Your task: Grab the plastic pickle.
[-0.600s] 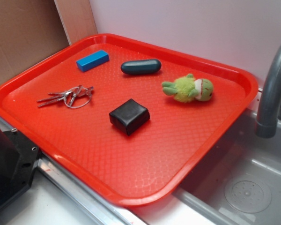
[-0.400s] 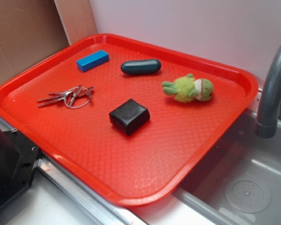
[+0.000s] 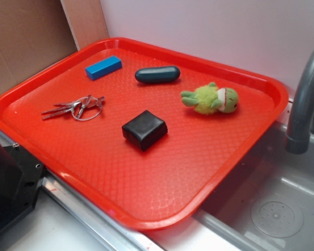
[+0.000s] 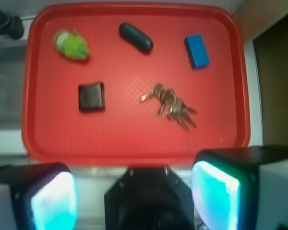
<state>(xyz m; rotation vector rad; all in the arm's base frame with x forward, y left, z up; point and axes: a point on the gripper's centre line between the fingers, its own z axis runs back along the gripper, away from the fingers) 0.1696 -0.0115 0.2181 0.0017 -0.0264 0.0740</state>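
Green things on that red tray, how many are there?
2: the plastic pickle, dark teal-green, at the far side beside the blue block, and the plush toy, light green, nearer the faucet. None looks hidden.

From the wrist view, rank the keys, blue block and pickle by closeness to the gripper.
1. Keys, mid-tray, nearest the gripper.
2. Blue block, far right of the tray.
3. Plastic pickle, by the far rim; close to the block's distance, slightly farther.
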